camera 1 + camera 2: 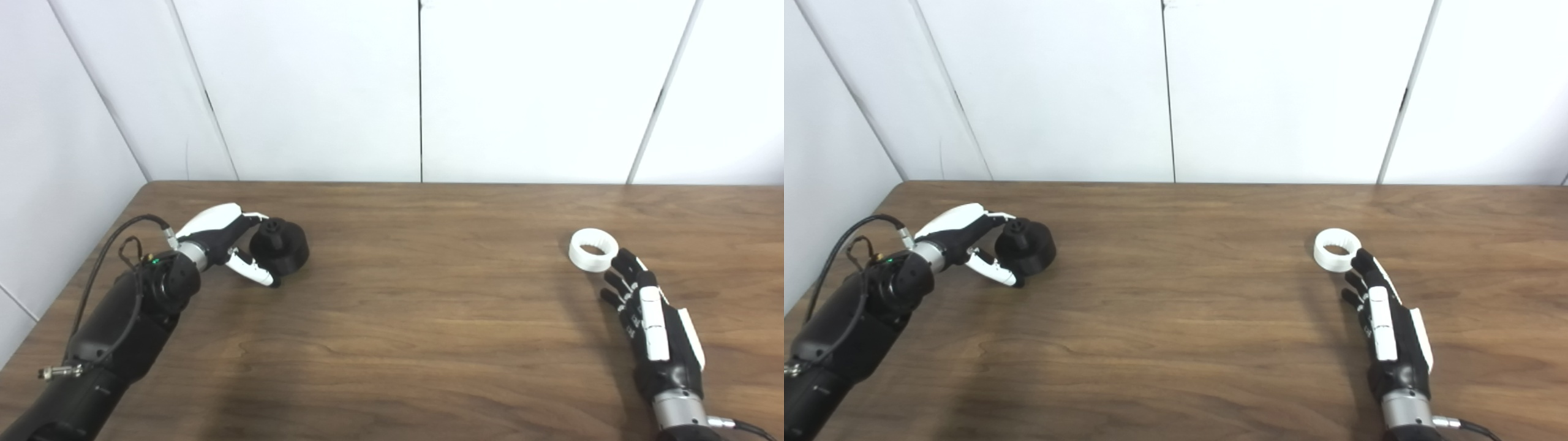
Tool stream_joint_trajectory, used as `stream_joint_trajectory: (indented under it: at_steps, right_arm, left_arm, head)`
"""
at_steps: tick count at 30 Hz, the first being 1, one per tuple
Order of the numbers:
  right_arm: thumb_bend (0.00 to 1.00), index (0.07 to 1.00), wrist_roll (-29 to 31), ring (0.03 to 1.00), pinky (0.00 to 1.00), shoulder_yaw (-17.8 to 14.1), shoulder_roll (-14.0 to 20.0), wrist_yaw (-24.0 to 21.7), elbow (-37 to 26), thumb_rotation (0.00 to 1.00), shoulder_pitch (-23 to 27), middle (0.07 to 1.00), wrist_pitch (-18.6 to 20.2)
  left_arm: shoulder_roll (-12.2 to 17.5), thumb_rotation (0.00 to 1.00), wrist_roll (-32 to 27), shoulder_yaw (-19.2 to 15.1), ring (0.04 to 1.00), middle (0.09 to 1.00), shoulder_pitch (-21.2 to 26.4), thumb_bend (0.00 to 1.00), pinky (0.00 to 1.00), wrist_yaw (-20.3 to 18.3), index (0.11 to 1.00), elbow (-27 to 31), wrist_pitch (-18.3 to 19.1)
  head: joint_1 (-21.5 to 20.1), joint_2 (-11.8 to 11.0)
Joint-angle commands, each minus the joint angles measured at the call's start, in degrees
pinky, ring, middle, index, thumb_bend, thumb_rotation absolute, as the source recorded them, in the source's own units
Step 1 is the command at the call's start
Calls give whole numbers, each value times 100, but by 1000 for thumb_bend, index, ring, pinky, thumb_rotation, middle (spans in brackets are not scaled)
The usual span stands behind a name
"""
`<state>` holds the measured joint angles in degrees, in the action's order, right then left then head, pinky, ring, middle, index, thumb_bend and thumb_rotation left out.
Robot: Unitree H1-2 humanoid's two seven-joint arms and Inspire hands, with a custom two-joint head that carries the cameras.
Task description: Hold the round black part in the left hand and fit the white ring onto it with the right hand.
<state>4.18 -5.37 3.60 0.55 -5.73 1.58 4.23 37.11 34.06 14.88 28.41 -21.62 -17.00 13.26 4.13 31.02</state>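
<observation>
The round black part point(280, 245) stands on the table at the left, a small knob on its top. My left hand point(228, 241) is right beside it on its left, fingers spread around its near and far sides, not closed on it. The white ring point(592, 248) lies flat on the table at the right. Just in front of it, my right hand point(646, 312) reaches forward with fingers stretched out, fingertips at the ring's near edge, holding nothing.
The wooden table point(429, 318) ends at a white panelled wall point(422, 92) at the back and a wall along the left side. Cables point(116, 245) loop off the left forearm.
</observation>
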Motion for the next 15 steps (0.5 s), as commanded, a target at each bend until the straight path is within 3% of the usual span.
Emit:
stream_joint_trajectory:
  at_steps: [1,7,15]
  right_arm:
    - [563,920,46,905,880,-15,-6,-26,-43,959,-80,925,-105]
    - [584,920,81,904,884,-25,26,-45,-76,944,-107,924,-83]
    - [569,918,94,898,875,-14,59,-63,-77,946,-128,920,-93]
  left_arm:
    - [109,263,31,-83,999,938,300,1000,940,133,821,43,-82]
    - [88,278,11,-90,1000,939,283,991,935,132,784,20,-105]
    - [35,243,-90,-179,996,927,217,874,963,264,693,47,-227]
  head:
    - [1,5]
    - [1,22]
    - [2,22]
